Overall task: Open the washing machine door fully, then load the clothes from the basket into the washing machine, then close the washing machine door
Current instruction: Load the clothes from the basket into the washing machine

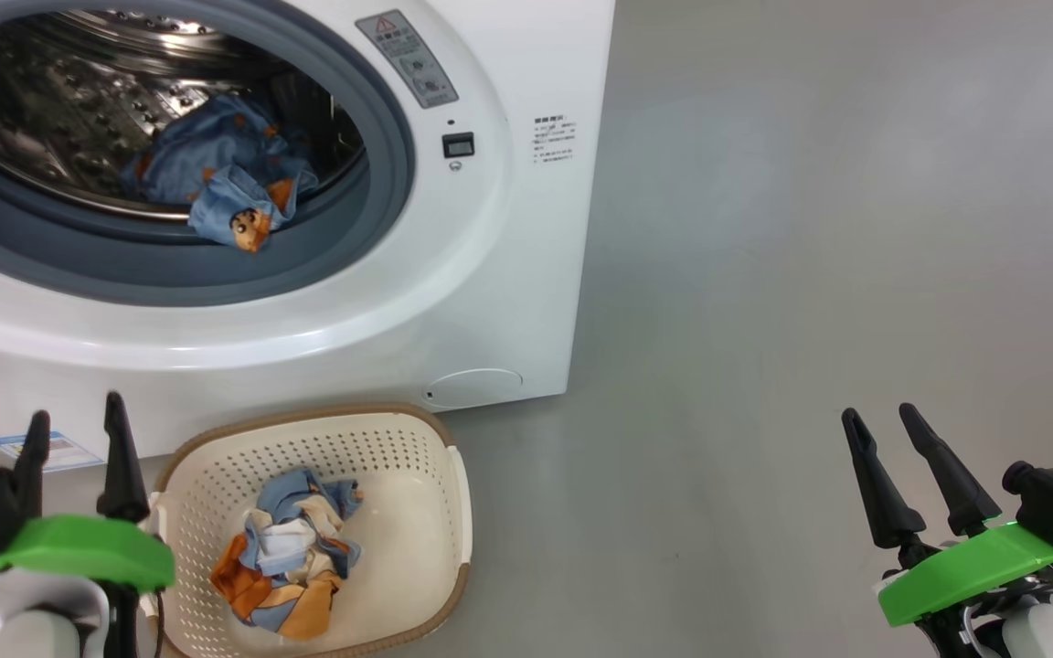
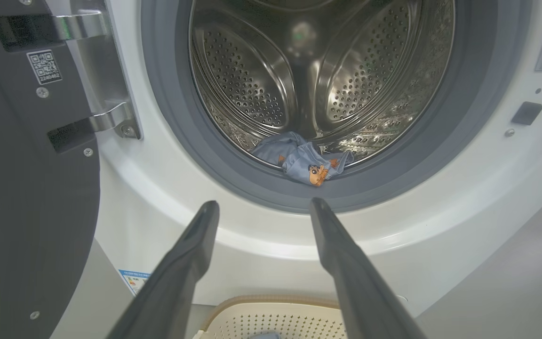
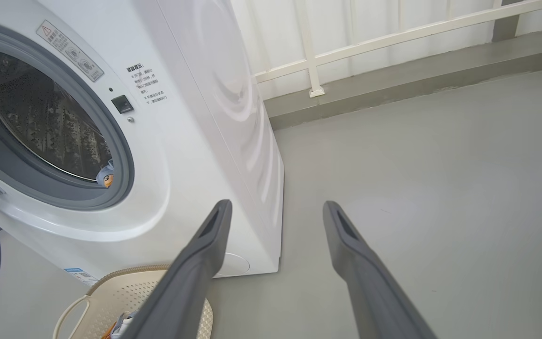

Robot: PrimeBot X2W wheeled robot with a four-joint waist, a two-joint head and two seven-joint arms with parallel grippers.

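The white washing machine point(image 1: 508, 228) stands with its drum uncovered; its black-rimmed door point(image 2: 26, 197) is swung wide open at the left. A light blue garment with orange prints point(image 1: 229, 178) lies at the drum's front lip, also seen as clothes point(image 2: 306, 162). The cream basket point(image 1: 435, 475) sits on the floor before the machine and holds more crumpled clothes point(image 1: 284, 562). My left gripper point(image 1: 74, 425) hovers open and empty just left of the basket. My right gripper point(image 1: 883, 420) hangs open and empty over bare floor, well right of the basket.
Grey floor point(image 1: 810, 274) stretches to the right of the machine. A white railing point(image 3: 393, 44) and a low kerb run along the far wall. The basket's rim point(image 3: 111, 282) sits close against the machine's front.
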